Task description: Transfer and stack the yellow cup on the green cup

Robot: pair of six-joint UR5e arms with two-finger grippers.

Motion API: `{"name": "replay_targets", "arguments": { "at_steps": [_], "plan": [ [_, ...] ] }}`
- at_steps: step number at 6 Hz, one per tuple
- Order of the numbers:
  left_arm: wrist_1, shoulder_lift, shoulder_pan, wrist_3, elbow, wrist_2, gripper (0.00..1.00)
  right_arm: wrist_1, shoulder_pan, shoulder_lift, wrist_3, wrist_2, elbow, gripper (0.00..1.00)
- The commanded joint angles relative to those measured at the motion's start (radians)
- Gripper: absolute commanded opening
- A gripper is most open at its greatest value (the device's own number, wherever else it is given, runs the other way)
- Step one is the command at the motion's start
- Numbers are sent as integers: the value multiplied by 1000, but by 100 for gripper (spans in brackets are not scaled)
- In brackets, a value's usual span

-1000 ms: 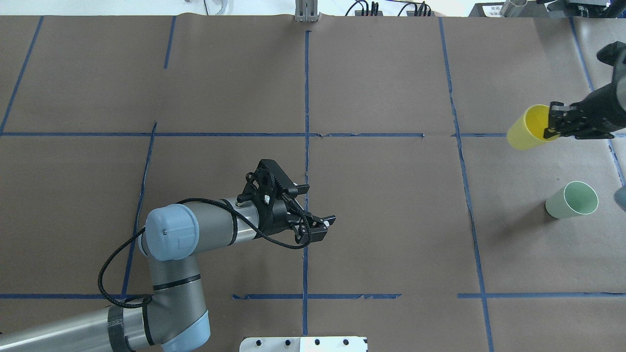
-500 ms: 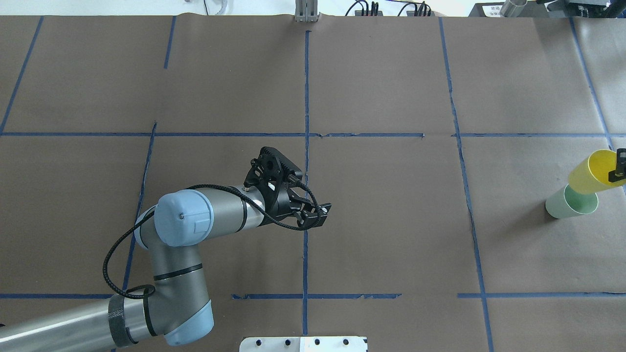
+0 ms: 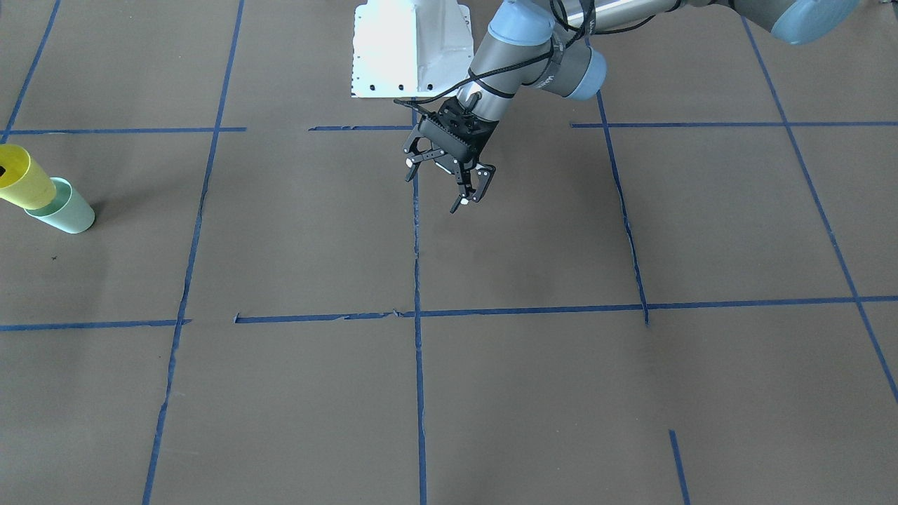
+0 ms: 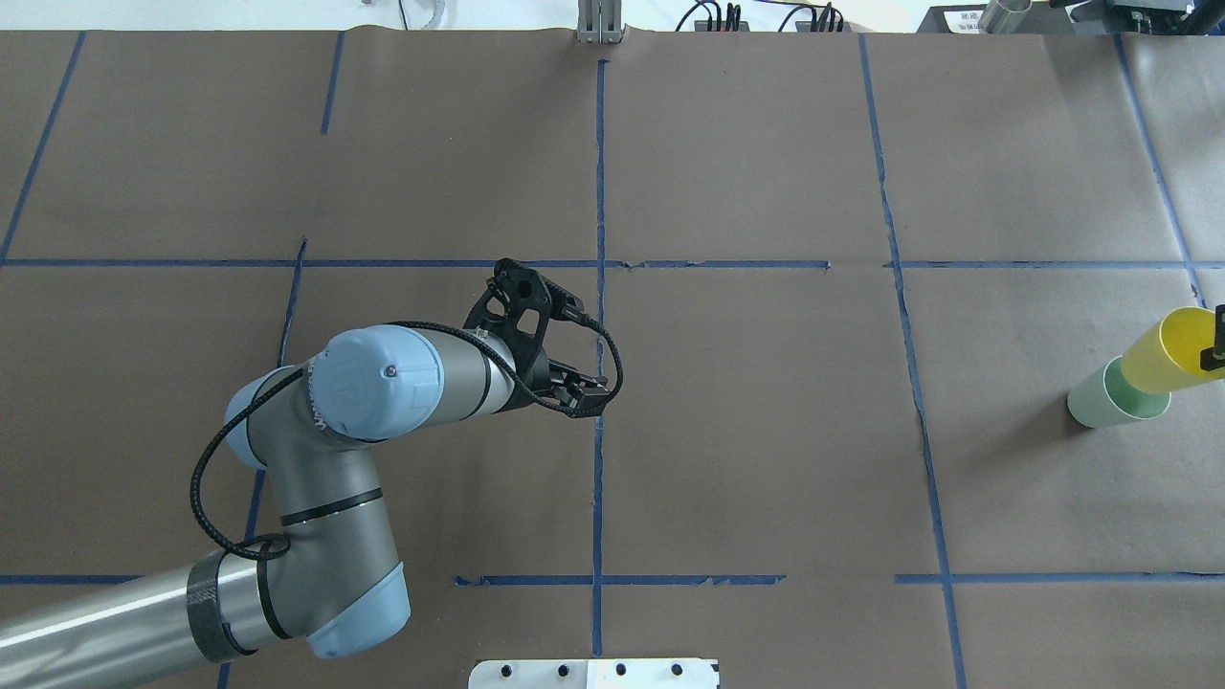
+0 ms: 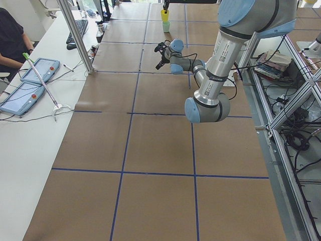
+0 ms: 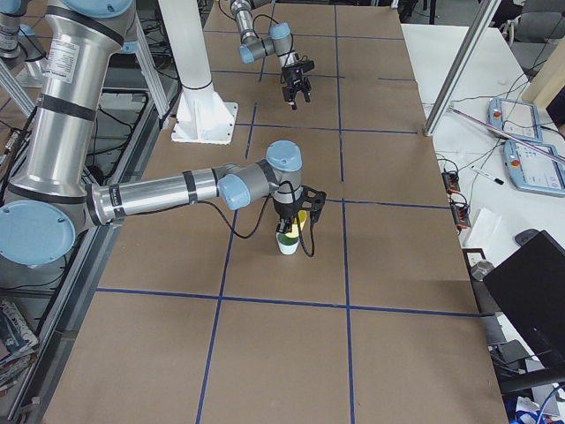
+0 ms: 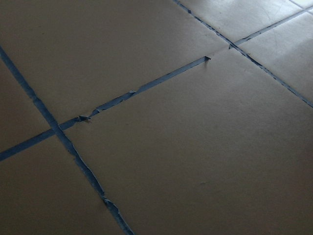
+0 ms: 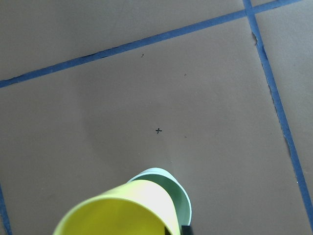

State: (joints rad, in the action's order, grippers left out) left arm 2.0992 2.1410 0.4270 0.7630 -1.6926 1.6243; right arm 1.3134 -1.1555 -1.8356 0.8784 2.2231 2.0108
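The yellow cup (image 4: 1169, 350) hangs tilted at the table's far right, its base in the mouth of the green cup (image 4: 1101, 406), which stands on the table. My right gripper (image 4: 1217, 346) is shut on the yellow cup's rim, mostly outside the overhead view. The right wrist view shows the yellow cup (image 8: 120, 210) over the green cup (image 8: 180, 195). The front view shows both the yellow cup (image 3: 24, 184) and the green cup (image 3: 69, 212) at its left edge. My left gripper (image 3: 433, 185) is open and empty above the table's middle.
The brown paper table cover (image 4: 766, 431) is marked with blue tape lines. The robot's white base plate (image 3: 410, 49) sits at the near edge. An operator (image 5: 10, 40), tablets (image 5: 30, 80) and a metal pole (image 5: 75, 35) stand on the far side bench.
My right gripper carried the yellow cup from the back right down to the green cup and set its base into the mouth. My left arm drew back and turned its wrist.
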Motion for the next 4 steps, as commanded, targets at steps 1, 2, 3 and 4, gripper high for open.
{"name": "replay_targets", "arguments": {
  "at_steps": [1, 2, 3, 4],
  "plan": [
    [-152, -4, 105, 77, -25, 197, 100, 3, 7, 1, 1, 4, -6, 6],
    [-189, -10, 171, 108, -24, 332, 100, 4, 22, 1, -1, 4, -10, 72],
    [-223, -32, 227, 108, -24, 403, 100, 1, 22, -1, 1, 3, -12, 100],
    [-251, -74, 272, 108, -24, 411, 100, 1, 23, 1, -4, 1, -21, 100]
  ]
}}
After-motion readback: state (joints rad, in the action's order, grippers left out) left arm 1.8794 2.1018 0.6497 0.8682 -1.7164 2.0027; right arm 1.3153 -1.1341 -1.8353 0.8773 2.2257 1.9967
